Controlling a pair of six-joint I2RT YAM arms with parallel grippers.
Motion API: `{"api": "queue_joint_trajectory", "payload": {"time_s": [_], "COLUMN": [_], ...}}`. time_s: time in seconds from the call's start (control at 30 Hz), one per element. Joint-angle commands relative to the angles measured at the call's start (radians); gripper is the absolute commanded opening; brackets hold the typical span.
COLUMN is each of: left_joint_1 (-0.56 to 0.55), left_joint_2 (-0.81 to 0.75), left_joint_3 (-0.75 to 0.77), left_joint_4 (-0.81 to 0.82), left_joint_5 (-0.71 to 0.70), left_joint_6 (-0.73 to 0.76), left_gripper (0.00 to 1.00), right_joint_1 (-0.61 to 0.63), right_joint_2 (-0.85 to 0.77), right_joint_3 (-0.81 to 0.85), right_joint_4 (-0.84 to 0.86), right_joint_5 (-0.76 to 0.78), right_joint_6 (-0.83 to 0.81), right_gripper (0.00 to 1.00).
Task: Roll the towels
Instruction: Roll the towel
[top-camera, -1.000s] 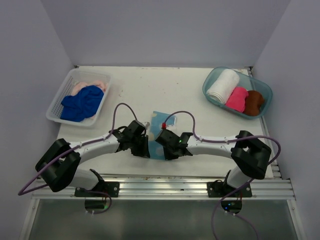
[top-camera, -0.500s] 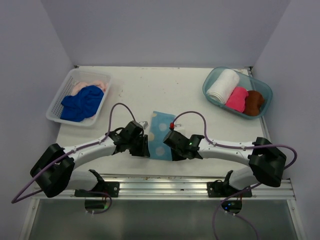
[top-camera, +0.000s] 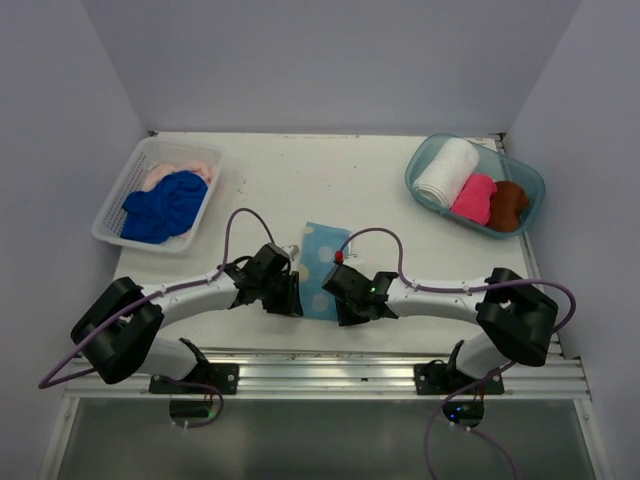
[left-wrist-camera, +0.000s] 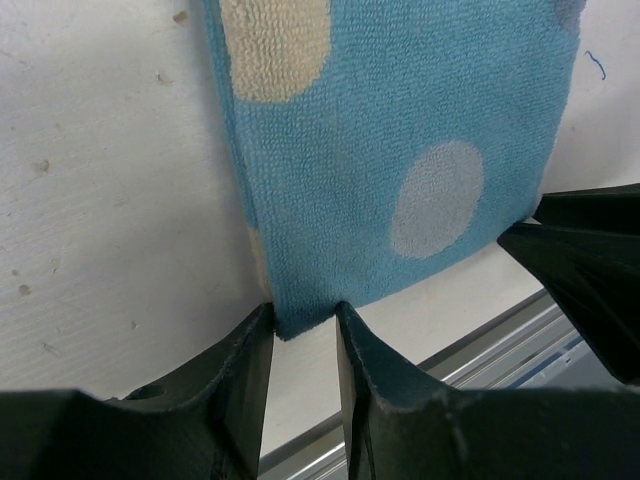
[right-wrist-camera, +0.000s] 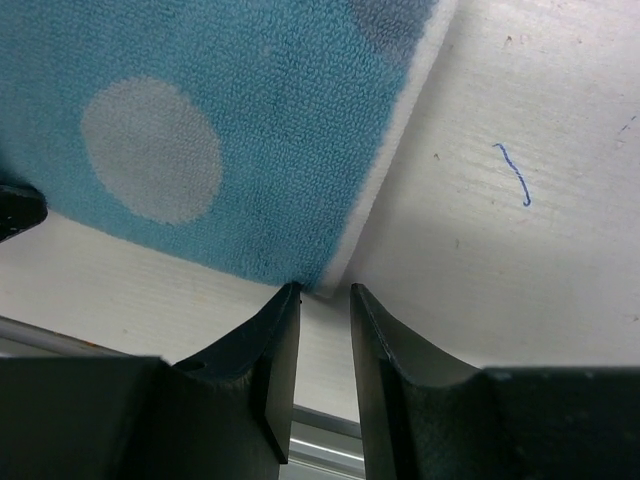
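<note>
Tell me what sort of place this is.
Probably a robot test cell rather than a home: a bare white table boxed in by plain walls, two arms bolted to a metal rail at its near edge, and towels in a basket and a tub.

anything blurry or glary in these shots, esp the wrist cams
Left wrist: light blue spotted terry towel crisp, the left claw dark and soft. Right wrist: same, right claw nearly featureless. Top: even light, no glare, only faint shadows.
</note>
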Motion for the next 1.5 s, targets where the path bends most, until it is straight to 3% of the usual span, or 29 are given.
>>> {"api": "queue_joint_trajectory", "payload": {"time_s": [0.0,0.13,0.43,0.5,0.67,0.77,0.83,0.93,1.13,1.27,1.47], "left_joint_1": [0.006,0.006,0.006,0.006,0.006,0.006,0.006,0.006,0.006,0.006,0.006], "left_joint_2": [0.030,0.038,0.029,0.024,0.012,0.004,0.009,0.007,0.007,0.012,-0.005], "left_joint_3": [-0.012,-0.014,-0.012,-0.014,-0.011,-0.006,-0.002,-0.006,-0.015,-0.017,0.001], "left_joint_4": [0.034,0.036,-0.004,-0.018,-0.032,-0.038,-0.043,-0.043,-0.034,-0.021,-0.040], "left_joint_5": [-0.022,-0.022,-0.063,-0.072,-0.063,-0.063,-0.059,-0.057,-0.048,-0.032,-0.020], "left_joint_6": [0.034,0.035,0.041,0.041,0.038,0.041,0.043,0.040,0.035,0.031,0.020], "left_gripper": [0.35,0.30,0.29,0.22,0.16,0.22,0.34,0.37,0.20,0.18,0.00], "right_joint_1": [0.001,0.001,0.001,0.001,0.001,0.001,0.001,0.001,0.001,0.001,0.001], "right_joint_2": [0.028,0.042,0.009,0.001,-0.001,-0.002,-0.004,-0.011,-0.024,-0.019,-0.031], "right_joint_3": [0.006,0.009,0.006,0.003,0.004,0.001,-0.002,-0.006,-0.012,-0.012,-0.006], "right_joint_4": [0.048,0.054,0.031,0.031,0.031,0.031,0.033,0.031,0.024,0.027,0.016], "right_joint_5": [-0.011,-0.016,0.007,0.007,0.007,0.009,0.012,0.017,0.029,0.027,0.037], "right_joint_6": [0.002,0.007,0.016,0.021,0.025,0.030,0.033,0.038,0.041,0.044,0.044], "right_gripper": [0.31,0.28,0.20,0.15,0.06,0.04,0.04,0.04,0.04,0.03,0.00]}}
